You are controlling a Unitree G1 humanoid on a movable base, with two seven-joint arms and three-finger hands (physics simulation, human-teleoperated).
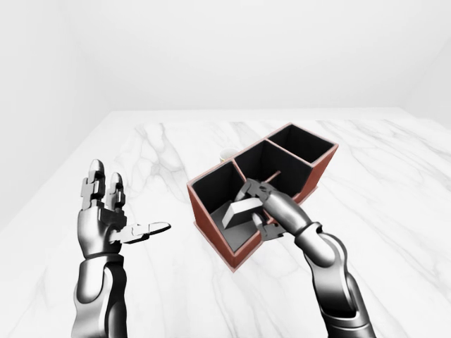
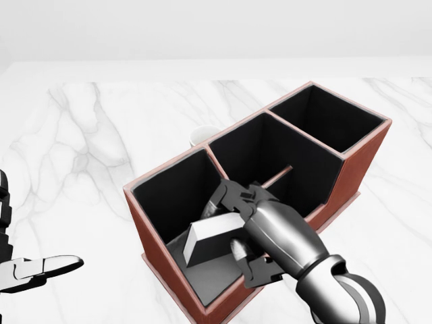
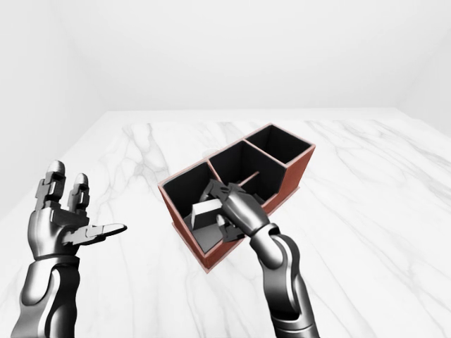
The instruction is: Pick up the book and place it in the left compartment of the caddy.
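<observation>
One marble table (image 1: 394, 211) fills my view, broad bare stone to the left, right and far side, pale walls beyond. On it the red caddy (image 2: 364, 162) lies diagonally, three black cells, its near-left corner toward me. My right hand (image 2: 246, 226) reaches over the near rim into the left cell, fingers clamped on the grey book (image 2: 209, 239), tilted inside, near the cell floor. My left hand (image 1: 106, 211) hovers well left, fingers apart, holding nothing.
</observation>
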